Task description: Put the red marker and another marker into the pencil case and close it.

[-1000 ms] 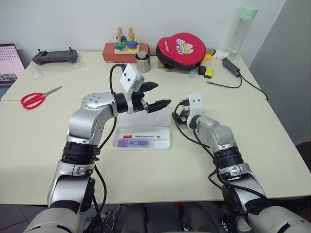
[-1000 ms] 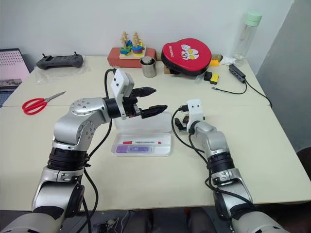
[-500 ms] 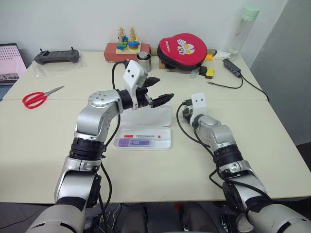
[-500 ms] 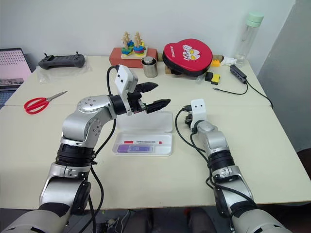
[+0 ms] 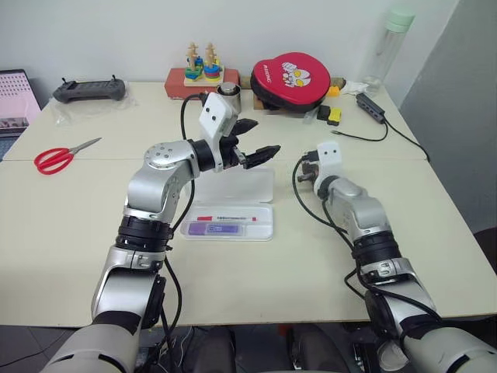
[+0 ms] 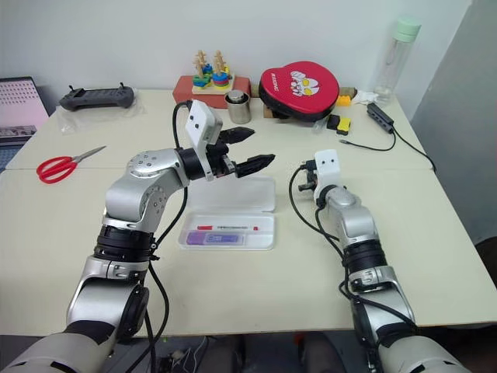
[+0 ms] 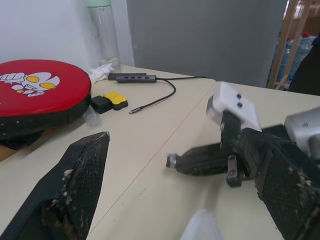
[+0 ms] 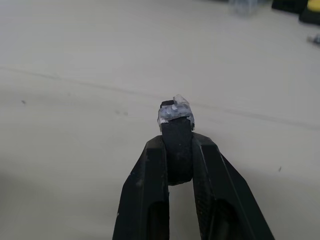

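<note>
At the centre of the frame the pencil case (image 5: 227,221) lies open on the table (image 5: 62,225), the red marker (image 5: 225,217) and the lavender marker (image 5: 216,228) side by side in its tray. Above its raised lid the left gripper (image 5: 254,141) hovers with fingers spread wide, holding nothing. Right of centre, the right gripper (image 8: 176,125) has its fingers pressed together on a small dark object.

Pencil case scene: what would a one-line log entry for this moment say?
pencil case: open, lid back | red marker: inside | purple marker: inside | left hand: open above lid | right hand: shut on a small dark object | lid: not closed
</note>
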`<state>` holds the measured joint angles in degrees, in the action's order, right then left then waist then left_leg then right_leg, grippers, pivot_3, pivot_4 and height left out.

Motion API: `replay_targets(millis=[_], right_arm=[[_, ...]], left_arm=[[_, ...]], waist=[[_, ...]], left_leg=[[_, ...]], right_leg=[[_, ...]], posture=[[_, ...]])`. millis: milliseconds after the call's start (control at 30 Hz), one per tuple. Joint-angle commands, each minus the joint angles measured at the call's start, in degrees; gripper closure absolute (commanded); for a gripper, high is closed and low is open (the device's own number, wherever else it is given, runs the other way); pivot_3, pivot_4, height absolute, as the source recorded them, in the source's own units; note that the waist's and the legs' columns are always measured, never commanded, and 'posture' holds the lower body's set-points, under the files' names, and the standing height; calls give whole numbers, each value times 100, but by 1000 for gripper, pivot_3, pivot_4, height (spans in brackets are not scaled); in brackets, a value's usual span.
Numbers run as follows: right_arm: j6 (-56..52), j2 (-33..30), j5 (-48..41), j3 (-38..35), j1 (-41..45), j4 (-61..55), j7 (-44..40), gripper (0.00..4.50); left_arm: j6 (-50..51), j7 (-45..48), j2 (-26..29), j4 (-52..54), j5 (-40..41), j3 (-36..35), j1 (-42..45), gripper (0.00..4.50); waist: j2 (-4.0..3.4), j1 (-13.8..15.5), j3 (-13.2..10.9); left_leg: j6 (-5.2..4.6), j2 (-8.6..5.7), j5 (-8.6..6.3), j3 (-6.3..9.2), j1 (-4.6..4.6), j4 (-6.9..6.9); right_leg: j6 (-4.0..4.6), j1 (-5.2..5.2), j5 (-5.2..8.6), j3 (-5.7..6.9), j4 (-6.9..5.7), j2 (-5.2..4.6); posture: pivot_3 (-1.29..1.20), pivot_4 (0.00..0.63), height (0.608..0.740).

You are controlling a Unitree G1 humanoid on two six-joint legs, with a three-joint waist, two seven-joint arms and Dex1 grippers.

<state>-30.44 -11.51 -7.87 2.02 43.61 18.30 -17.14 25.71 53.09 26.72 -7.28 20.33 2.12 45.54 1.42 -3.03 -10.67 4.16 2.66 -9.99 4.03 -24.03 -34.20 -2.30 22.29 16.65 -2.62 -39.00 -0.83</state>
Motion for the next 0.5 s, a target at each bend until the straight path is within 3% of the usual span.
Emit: replay_targets(millis=[33, 133, 267, 500], right_arm=[[-199, -706, -587, 140, -111, -1384, -1525, 4214], [-740, -1380, -1432, 290, -376, -2507, -2813, 4214], [-1190, -1962, -1730, 911, -592, -3315, -3702, 4214], [-1020, -1681, -811, 2290, -439, -2545, -3612, 4214]], left_arm=[[171, 736, 704, 667, 468, -402, -409, 0], [492, 1228, 1327, 963, 899, -728, -824, 0], [570, 1723, 2029, 1149, 1029, -940, -1514, 0], [97, 2409, 2845, 1210, 701, -863, -2634, 0]], waist=[[-1, -47, -1], [-1, -42, 0], [-1, -33, -1], [0, -25, -1]], left_leg=[[0, 0, 0, -2, 1, 1], [0, 3, 0, 3, 8, 16], [-1, 4, -1, 5, 7, 19], [-1, 10, 0, 1, 19, 13]], right_leg=[[1, 0, 0, -1, -1, 0], [9, -2, 6, 9, 1, 1], [14, -3, 11, 11, 3, 0], [-10, -2, 28, 8, 0, 2]], posture=[[0, 150, 740], [0, 150, 740], [0, 150, 740], [0, 150, 740]])
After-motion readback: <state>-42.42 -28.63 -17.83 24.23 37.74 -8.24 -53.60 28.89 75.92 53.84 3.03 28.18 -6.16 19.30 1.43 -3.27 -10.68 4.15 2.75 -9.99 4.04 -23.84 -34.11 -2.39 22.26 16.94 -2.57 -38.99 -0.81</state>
